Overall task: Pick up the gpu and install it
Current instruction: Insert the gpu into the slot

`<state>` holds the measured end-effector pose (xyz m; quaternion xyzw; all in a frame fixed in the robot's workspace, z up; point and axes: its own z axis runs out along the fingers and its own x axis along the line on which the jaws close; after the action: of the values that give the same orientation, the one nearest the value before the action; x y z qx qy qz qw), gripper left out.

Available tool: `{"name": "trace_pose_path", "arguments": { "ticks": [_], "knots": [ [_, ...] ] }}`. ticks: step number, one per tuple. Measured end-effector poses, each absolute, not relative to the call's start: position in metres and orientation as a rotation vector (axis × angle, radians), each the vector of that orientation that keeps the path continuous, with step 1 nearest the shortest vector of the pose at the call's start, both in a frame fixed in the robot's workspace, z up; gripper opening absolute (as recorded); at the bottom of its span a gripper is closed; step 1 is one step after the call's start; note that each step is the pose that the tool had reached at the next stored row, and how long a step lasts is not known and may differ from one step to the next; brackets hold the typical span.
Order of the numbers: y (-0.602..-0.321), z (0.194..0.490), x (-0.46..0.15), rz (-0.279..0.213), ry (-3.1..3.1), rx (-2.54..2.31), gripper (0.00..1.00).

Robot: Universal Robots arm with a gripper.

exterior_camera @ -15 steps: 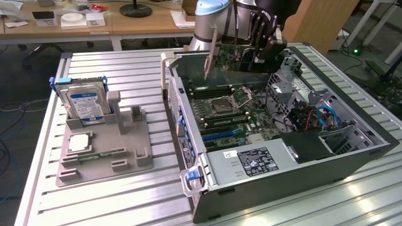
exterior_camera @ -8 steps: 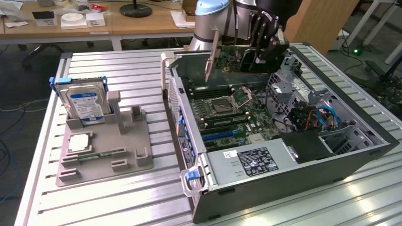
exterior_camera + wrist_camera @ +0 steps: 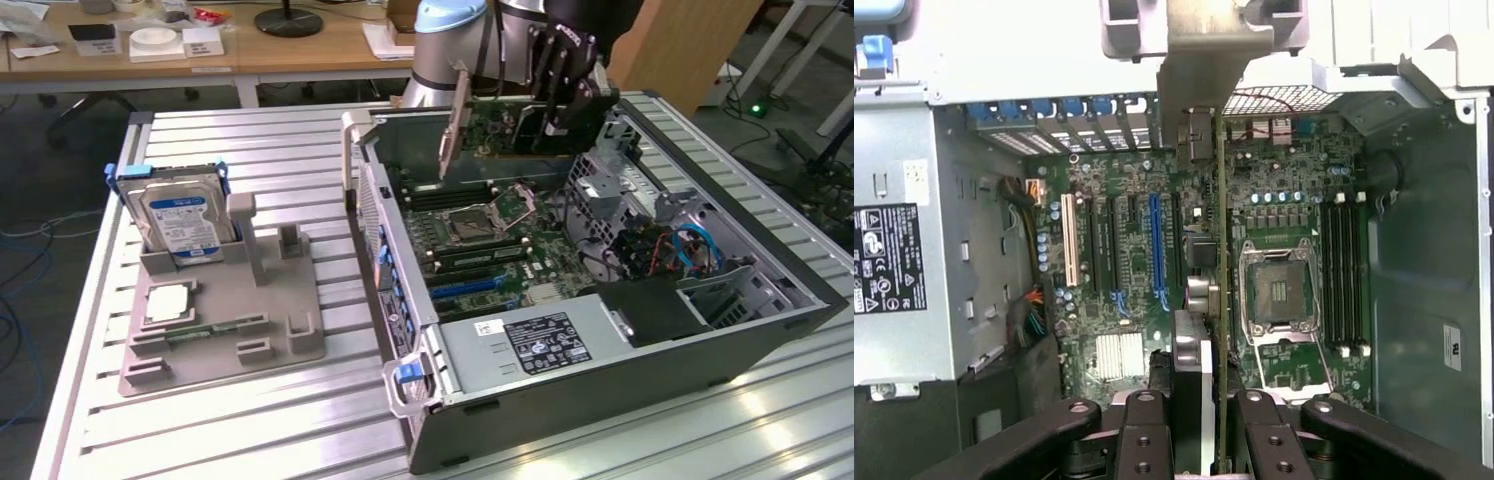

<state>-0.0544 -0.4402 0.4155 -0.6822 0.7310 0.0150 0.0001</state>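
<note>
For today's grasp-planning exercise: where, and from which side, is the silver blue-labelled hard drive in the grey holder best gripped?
The silver, blue-labelled hard drive stands upright with its lower part sunk in the grey holder, so probably pinch its free top edge across the two broad faces, coming from above.

To the exterior view's left I saw a grey holder (image 3: 254, 300) lying on the slatted table (image 3: 240, 420). A hard drive (image 3: 180, 222) stood upright at its far end. A silver chip (image 3: 171, 302) lay flat in it, with a green memory stick (image 3: 220, 327) just beside the chip. Behind the table stood a wooden desk (image 3: 267, 50).
</note>
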Motion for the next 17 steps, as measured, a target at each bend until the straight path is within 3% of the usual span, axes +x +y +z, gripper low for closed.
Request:
{"name": "trace_pose_path", "arguments": {
  "ticks": [17],
  "knots": [
    [-0.4404, 0.4081, -0.0548, -0.003, 2.222, -2.174, 0.29]
  ]
}}
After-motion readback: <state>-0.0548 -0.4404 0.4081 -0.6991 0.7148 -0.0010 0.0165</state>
